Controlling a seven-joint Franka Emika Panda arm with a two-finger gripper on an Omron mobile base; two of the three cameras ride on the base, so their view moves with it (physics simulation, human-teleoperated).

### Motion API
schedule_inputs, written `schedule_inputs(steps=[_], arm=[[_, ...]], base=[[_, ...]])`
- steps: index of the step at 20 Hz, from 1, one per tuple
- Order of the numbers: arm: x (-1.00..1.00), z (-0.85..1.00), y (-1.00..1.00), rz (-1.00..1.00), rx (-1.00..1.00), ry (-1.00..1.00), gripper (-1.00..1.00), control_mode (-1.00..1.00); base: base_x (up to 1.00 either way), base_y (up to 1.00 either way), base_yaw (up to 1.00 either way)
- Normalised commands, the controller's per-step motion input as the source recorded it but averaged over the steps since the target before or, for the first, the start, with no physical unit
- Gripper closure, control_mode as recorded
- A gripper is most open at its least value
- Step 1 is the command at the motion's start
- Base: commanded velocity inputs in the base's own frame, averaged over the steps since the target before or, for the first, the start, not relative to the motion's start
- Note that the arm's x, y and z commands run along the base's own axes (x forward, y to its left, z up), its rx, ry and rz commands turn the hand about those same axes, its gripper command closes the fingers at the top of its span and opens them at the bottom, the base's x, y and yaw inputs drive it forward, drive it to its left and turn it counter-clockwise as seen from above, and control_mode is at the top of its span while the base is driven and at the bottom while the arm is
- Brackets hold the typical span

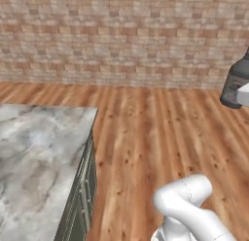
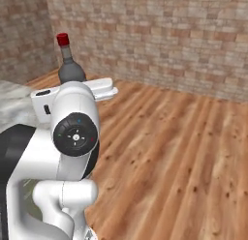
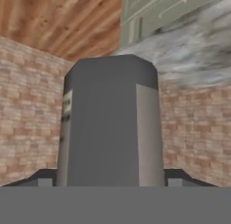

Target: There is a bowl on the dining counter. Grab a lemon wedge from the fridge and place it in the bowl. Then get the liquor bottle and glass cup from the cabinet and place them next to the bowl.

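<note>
Liquor bottle [image 2: 69, 65]: standing upright behind the arm's white link, grey body partly hidden, red cap showing on top
Arm [image 2: 72, 132]: rising at lower left, round dark joint facing the camera
Counter [image 2: 12, 106]: marble top peeking out at left edge
Floor [image 2: 174, 157]: wooden planks running toward the brick wall [image 2: 169, 36]

A brick wall [image 1: 121, 36] in pale red and tan courses runs across the back of the room and meets a second brick wall at a corner. A wooden plank floor [image 1: 160, 133], warm brown with dark knots, fills the middle. At left stands a counter [image 1: 34, 157] with a grey marbled top and dark green drawer fronts [image 1: 83, 196].
</note>
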Motion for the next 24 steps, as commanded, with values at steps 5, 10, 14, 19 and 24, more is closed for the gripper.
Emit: schedule_inputs(steps=[5, 10, 14, 19, 24], arm=[[0.0, 0.0, 0.0, 0.0, 0.0, 0.0, 1.0, 1.0], [0.0, 0.0, 0.0, 0.0, 0.0, 0.0, 1.0, 1.0], [0.0, 0.0, 0.0, 0.0, 0.0, 0.0, 1.0, 1.0], [0.0, 0.0, 0.0, 0.0, 0.0, 0.0, 1.0, 1.0], [0.0, 0.0, 0.0, 0.0, 0.0, 0.0, 1.0, 1.0]], base=[[1.0, 0.05, 0.0], [1.0, 0.0, 0.0], [1.0, 0.0, 0.0], [1.0, 0.0, 0.0], [0.97, 0.0, 0.0]])
